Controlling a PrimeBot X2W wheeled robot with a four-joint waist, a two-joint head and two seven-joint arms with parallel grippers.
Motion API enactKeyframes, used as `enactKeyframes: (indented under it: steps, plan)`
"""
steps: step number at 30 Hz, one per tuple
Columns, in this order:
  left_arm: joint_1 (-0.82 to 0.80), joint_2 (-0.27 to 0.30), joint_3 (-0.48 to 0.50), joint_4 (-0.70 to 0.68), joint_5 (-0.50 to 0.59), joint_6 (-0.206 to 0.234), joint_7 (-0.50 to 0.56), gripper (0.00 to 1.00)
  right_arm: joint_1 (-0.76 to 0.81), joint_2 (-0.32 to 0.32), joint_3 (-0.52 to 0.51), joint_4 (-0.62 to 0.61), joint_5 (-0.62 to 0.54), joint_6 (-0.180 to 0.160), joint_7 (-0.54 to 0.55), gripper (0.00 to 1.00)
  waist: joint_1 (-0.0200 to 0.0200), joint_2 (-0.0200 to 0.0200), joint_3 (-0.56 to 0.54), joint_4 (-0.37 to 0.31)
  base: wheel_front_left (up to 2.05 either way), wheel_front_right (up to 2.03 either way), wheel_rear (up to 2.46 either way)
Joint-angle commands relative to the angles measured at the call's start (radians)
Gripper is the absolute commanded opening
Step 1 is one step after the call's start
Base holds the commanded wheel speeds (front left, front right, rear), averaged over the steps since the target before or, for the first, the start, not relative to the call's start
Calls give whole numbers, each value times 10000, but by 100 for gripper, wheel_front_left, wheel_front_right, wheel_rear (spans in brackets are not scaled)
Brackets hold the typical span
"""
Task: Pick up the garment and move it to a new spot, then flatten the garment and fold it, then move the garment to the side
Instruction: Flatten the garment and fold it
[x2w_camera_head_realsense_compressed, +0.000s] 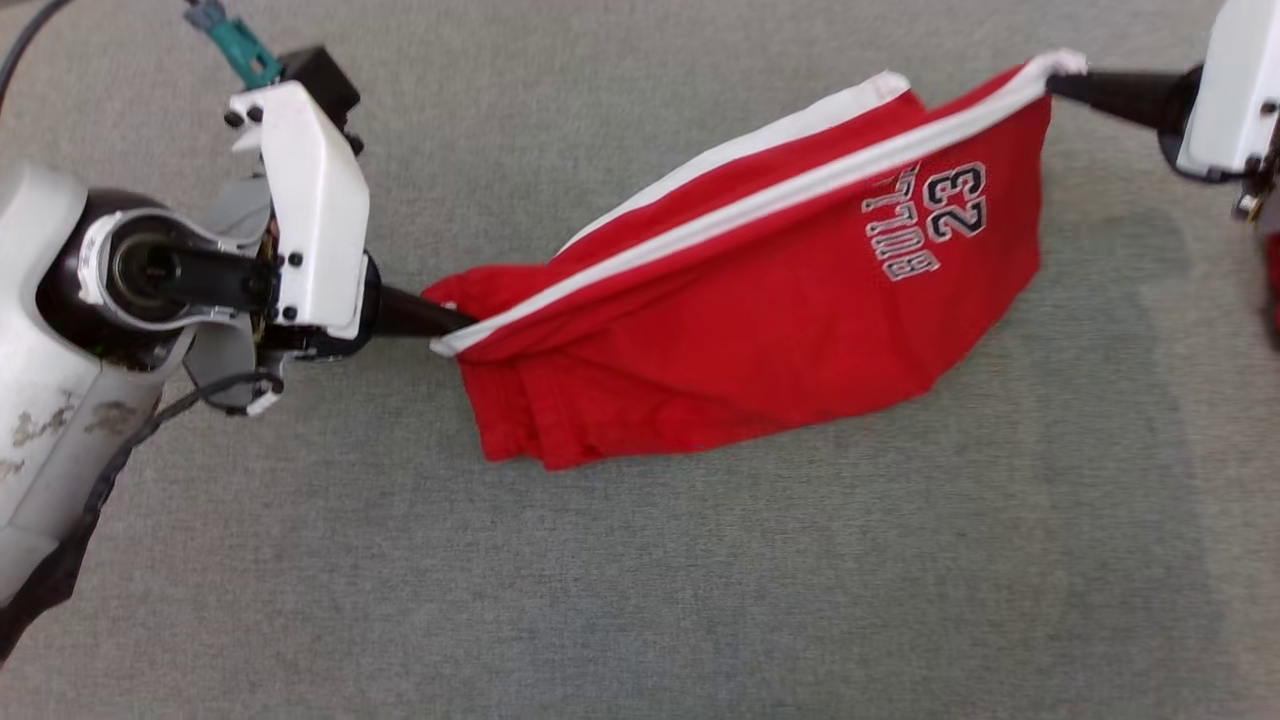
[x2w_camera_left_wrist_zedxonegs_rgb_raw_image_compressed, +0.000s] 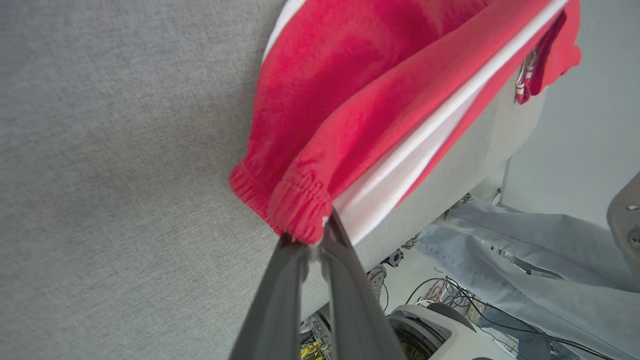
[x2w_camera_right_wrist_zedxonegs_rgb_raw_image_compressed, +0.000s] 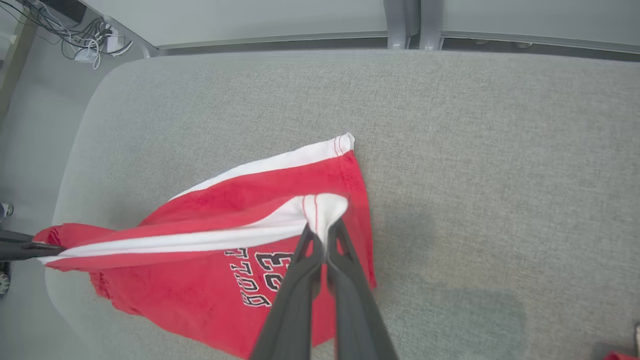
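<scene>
You had the garment strung between both arms over the grey cushion — left gripper pinched shut on its elastic waistband, right gripper clamped on the white-striped hem corner; its long axis ran left-near to right-far, its lower folds sagging onto the cushion.

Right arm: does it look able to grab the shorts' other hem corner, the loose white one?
Probably not yet: the right gripper is shut on the near hem corner of the red shorts. The loose corner lies close by, uncovered; releasing first should free the way.
</scene>
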Motion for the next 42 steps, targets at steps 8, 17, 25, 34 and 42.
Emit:
enactKeyframes:
  steps: [8,17,25,34,42]
  plan:
    - [-937,-500,6,798,168,71,90,0,-1474,225,-143,1360,-716,-24,-382,0,-1,0,1003,594,0,0,0]
    - [-1274,-868,91,1435,223,-20,-149,100,-1878,279,302,1886,-799,-24,-763,100,-1,0,1203,593,0,0,0]
    - [-1296,-771,418,1540,192,-330,-576,100,-1427,195,540,1772,-358,-21,-2207,100,-1,0,639,560,0,0,0]
    - [-320,-75,939,951,2074,-2286,-4343,100,45,-428,1960,344,422,-13,-7005,100,-1,0,-656,469,0,0,0]
    - [1805,101,1187,-4,5088,-1833,-9845,100,1657,-780,2528,554,29,-13,-10886,100,-1,0,-1466,599,0,0,0]
